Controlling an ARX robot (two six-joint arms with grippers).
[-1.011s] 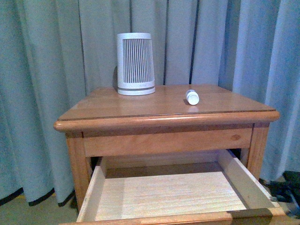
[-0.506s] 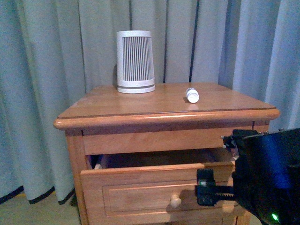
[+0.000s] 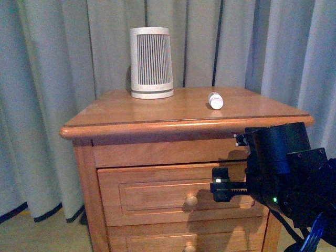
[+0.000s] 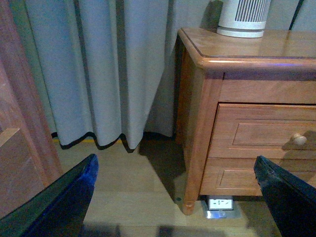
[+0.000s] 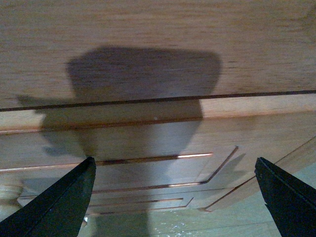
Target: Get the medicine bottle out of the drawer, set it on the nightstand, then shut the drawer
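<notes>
Grey-blue curtains (image 3: 52, 105) hang floor to ceiling behind the scene, and in front of them stands the nightstand (image 3: 126, 113), honey-brown, its rounded top catching the light. At the back of that top sits a big white ribbed cylinder (image 3: 151, 63), and well to its right, lying on its side with the cap toward us, there's the medicine bottle (image 3: 215, 100). So the bottle is out and on top; that part looks done.

Now the drawer (image 3: 157, 194), the taller of the two fronts: it sits flush with the frame in the front view, round knob (image 3: 191, 200) facing out, no gap showing. The left wrist view agrees, the front lying level with the cabinet side. By the look of it, the closing is done too, or as good as.

The right gripper (image 3: 223, 190) is right up at the drawer face, just beside the knob, fingers (image 5: 54, 207) spread wide with nothing between them, its shadow thrown square on the wood. Whether it touches the panel, I can't tell.

The left gripper (image 4: 177, 207) hangs off to the side, low, looking along the floor, fingers apart and empty.

What's left? I'd judge only backing the right arm away.
</notes>
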